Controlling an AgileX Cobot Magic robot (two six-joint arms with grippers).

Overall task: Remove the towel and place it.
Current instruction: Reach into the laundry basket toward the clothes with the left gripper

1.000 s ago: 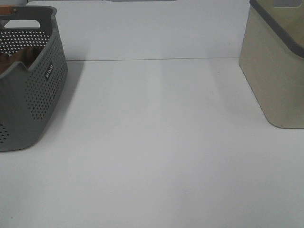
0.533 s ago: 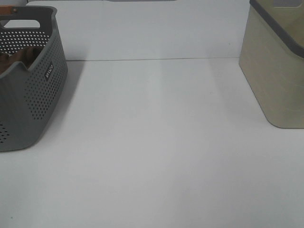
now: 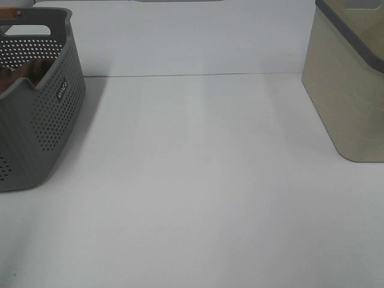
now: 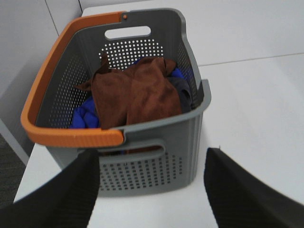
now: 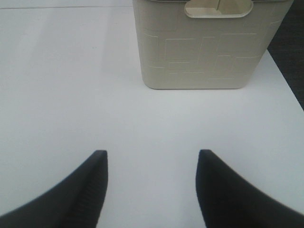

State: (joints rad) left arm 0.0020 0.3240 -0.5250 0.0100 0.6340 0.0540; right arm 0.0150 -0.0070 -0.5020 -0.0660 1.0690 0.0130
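Nothing on the table has shifted: my left gripper and right gripper hang released and empty, towel untouched in the basket at ten o'clock; removal hasn't begun.

We see a white, matte surface. Two things sit directly on it. The basket is grey and perforated with an orange handle, and stands upright at the left of the high view, toward the back. The bin is beige with a dark grey rim, and stands upright at the right, also toward the back. We mark them well apart, with white surface between. A thin line crosses the surface near the back, running from basket to bin.
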